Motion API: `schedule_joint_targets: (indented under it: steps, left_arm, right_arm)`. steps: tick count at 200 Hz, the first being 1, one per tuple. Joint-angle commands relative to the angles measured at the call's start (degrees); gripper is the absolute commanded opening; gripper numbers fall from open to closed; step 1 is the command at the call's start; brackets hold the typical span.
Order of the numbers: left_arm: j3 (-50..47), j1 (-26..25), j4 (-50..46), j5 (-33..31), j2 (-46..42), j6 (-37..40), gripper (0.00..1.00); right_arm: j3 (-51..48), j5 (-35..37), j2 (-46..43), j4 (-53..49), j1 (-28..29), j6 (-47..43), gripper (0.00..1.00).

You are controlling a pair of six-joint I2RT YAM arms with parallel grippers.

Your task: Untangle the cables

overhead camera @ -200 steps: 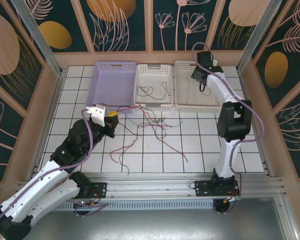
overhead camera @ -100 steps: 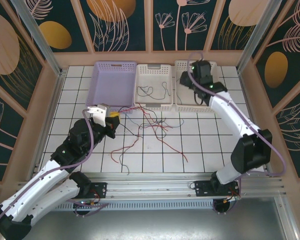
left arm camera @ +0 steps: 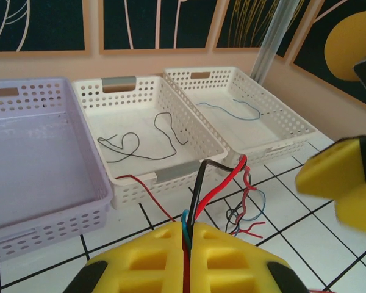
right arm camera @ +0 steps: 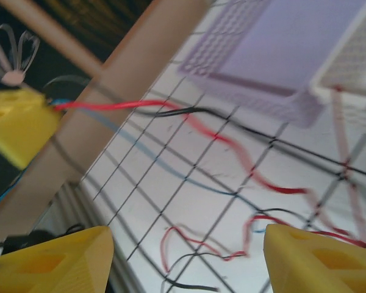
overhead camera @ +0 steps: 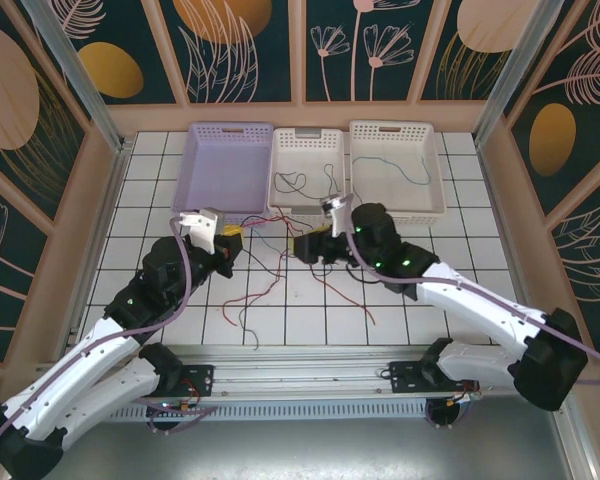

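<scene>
Red, blue and black cables lie tangled mid-table, ends clamped in the left gripper — the right gripper, jaws wide and empty beside the knot, would do best pinching one strand and drawing it slowly clear.

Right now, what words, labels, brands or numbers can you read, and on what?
None readable: the purple basket, middle white basket, right white basket, cables, tiled table and leaf-patterned wall panels carry no legible text.
</scene>
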Motion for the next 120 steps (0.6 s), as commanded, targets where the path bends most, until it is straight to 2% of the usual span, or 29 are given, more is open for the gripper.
schedule_joint_targets:
  steps: [1,33,60,94,110,120]
  left_arm:
    - [0.3,0.2,1.6,1.4,-0.4,0.6,0.0]
    - [0.1,0.2,2.0,2.8,-0.7,0.5,0.0]
    - [0.1,0.2,2.4,5.0,-0.1,0.6,0.0]
    - [0.1,0.2,2.4,7.5,0.5,0.5,0.0]
    - [0.0,0.3,2.4,7.9,0.5,0.6,0.0]
    - [0.1,0.2,2.5,8.2,0.6,0.5,0.0]
  right_arm:
    - [2.2,1.3,4.9,5.5,3.3,-3.4,0.66]
    - [5.1,3.8,11.1,7.8,4.9,-5.0,0.65]
    - [6.8,9.9,14.3,9.7,6.4,-6.5,0.64]
    - [5.8,9.7,15.7,16.1,6.9,-6.3,0.64]
    - [5.7,9.6,16.6,17.1,7.3,-6.6,0.6]
    - [5.4,9.4,16.8,17.6,7.4,-6.3,0.54]
